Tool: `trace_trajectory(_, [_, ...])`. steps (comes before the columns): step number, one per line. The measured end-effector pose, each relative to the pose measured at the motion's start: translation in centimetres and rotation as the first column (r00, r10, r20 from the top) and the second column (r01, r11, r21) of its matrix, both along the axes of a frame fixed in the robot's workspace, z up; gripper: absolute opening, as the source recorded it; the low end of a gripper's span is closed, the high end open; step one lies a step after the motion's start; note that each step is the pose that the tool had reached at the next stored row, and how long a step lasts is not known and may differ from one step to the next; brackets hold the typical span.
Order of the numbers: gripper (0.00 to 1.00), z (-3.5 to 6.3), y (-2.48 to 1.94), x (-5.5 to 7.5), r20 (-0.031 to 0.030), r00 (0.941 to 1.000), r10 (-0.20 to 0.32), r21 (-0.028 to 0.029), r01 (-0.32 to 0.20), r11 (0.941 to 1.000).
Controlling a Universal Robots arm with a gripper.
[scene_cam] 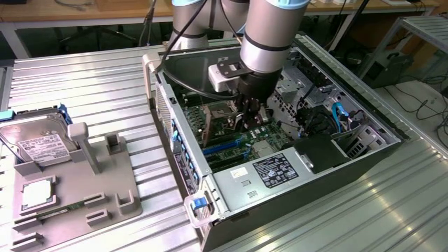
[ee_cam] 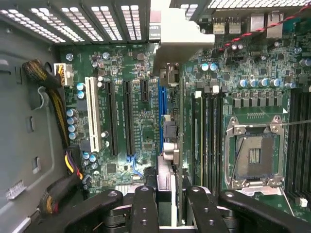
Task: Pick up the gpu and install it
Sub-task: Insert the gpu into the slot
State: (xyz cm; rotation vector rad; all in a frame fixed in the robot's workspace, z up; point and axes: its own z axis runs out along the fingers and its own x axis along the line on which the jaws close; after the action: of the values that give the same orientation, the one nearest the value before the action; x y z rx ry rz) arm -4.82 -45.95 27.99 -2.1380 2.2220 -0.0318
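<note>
The gpu (ee_cam: pixel 170 141) is seen edge-on in the wrist view. Its dark card runs from between my fingers (ee_cam: pixel 146 208) up to its pale metal bracket (ee_cam: pixel 177 29) at the case's rear wall. My gripper (ee_cam: pixel 172 208) is shut on it. The card hangs upright just above the green motherboard (ee_cam: pixel 126 63), right beside the long blue slot (ee_cam: pixel 161 107); whether it touches the slot I cannot tell. In the exterior view my gripper (scene_cam: pixel 248 116) reaches down into the open computer case (scene_cam: pixel 315 173), with the thin dark gpu (scene_cam: pixel 244 123) below it.
An empty processor socket (ee_cam: pixel 253 155) and black memory slots (ee_cam: pixel 209 141) lie beside the card. Bundled cables (ee_cam: pixel 58 102) run along the case wall. Outside the case, a silver hard drive (scene_cam: pixel 39 139) rests on a grey fixture (scene_cam: pixel 77 199) at the exterior view's left.
</note>
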Motion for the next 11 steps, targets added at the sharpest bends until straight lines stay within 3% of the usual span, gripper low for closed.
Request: trace_trajectory(11, [0.28, -1.24, 0.0, -1.4, -0.0001, 1.0, 0.0, -0.0001, 0.0, 1.0])
